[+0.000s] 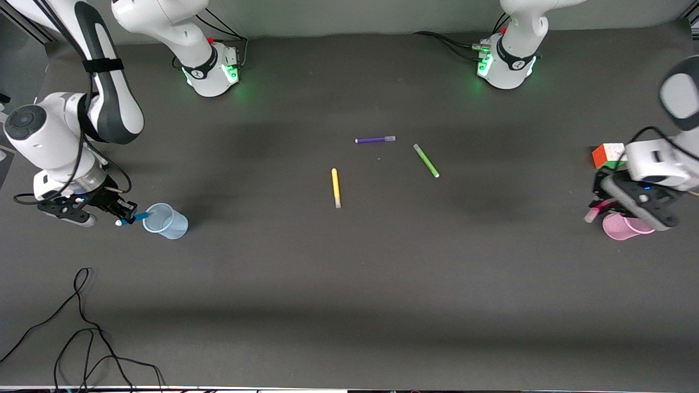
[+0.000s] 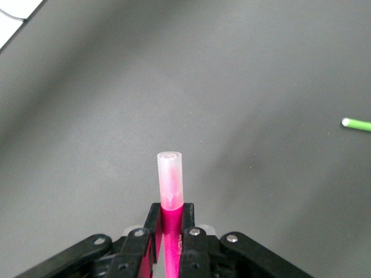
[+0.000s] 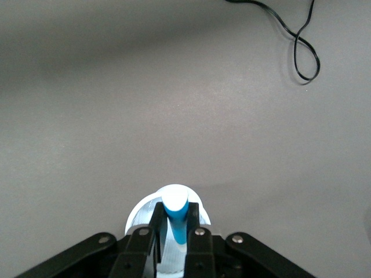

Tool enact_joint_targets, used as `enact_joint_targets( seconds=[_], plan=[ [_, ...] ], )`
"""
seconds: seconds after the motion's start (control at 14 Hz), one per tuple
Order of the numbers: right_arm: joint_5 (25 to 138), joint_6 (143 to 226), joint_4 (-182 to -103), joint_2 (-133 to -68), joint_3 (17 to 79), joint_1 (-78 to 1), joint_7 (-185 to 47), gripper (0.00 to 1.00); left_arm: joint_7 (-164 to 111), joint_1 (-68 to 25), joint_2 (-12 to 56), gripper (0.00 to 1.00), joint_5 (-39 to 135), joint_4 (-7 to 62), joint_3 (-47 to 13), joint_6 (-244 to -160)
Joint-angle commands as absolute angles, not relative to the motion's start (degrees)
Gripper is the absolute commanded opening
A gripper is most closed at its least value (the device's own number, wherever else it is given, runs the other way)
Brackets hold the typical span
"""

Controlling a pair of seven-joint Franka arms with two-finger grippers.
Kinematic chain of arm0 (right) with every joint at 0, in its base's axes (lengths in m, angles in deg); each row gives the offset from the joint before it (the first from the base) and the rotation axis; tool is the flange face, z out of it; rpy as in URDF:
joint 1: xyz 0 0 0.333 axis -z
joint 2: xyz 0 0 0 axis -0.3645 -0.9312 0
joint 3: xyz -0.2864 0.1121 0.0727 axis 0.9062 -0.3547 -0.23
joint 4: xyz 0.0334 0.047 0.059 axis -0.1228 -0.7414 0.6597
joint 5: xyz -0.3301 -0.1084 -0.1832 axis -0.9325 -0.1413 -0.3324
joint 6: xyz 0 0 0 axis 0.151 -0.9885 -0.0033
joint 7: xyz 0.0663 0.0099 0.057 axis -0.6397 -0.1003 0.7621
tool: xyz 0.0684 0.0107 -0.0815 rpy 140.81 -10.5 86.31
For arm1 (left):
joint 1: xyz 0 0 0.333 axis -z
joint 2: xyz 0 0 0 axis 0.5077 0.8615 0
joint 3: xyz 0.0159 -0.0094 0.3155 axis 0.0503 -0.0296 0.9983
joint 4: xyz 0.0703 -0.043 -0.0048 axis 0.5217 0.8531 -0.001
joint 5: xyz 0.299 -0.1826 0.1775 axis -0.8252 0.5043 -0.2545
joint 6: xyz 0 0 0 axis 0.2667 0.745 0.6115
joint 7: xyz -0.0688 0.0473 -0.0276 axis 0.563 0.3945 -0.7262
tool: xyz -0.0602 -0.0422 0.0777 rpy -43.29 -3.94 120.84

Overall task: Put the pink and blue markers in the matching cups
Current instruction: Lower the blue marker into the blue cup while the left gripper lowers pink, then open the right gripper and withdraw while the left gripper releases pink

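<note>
Front cam high, facing bases; wrist cams close, probably angled downward.

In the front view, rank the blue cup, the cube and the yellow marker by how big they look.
1. Blue cup, the bulkiest.
2. Cube, partly hidden by the left arm, so its rank against the cup is unsure.
3. Yellow marker, about as long as the cup looks, but far slimmer.

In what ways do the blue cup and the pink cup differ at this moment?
The blue cup is pale blue and stands at the right arm's end of the table; the pink cup is pink and stands at the left arm's end. The blue cup shows whole, beside the right end effector; the pink cup is partly hidden under the left end effector. Both are small translucent tumblers, each with a matching marker held at it.
</note>
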State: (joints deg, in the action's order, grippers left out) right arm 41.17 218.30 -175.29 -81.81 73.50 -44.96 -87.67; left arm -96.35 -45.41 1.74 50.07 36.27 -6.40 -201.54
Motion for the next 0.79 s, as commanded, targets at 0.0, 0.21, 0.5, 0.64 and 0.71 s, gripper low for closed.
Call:
enact_joint_targets(
  seconds=[0.0, 0.21, 0.5, 0.64, 0.71],
  plan=[
    [40.1, 220.0, -175.2, -83.1, 74.0, -45.4, -87.1, 0.0, -112.6, -52.0, 3.5, 0.0, 56.3, 36.9, -7.1, -203.7],
    [40.2, 220.0, -175.2, -83.5, 73.9, -45.5, -87.0, 0.22, -125.2, -57.2, 6.1, 0.0, 60.9, 36.8, -7.1, -204.0],
    [40.2, 218.8, -175.1, -83.6, 73.8, -45.5, -87.2, 1.0, -145.0, -63.0, 12.3, 0.0, 71.2, 36.2, -7.2, -205.5],
    [40.2, 217.2, -174.9, -83.4, 73.8, -45.5, -87.1, 1.0, -153.7, -65.7, 16.0, 0.0, 74.9, 35.0, -7.2, -205.3],
    [40.2, 216.5, -174.9, -83.3, 73.7, -45.5, -87.1, 1.0, -157.0, -66.8, 17.6, 0.0, 76.1, 33.9, -7.2, -204.8]
  ],
)
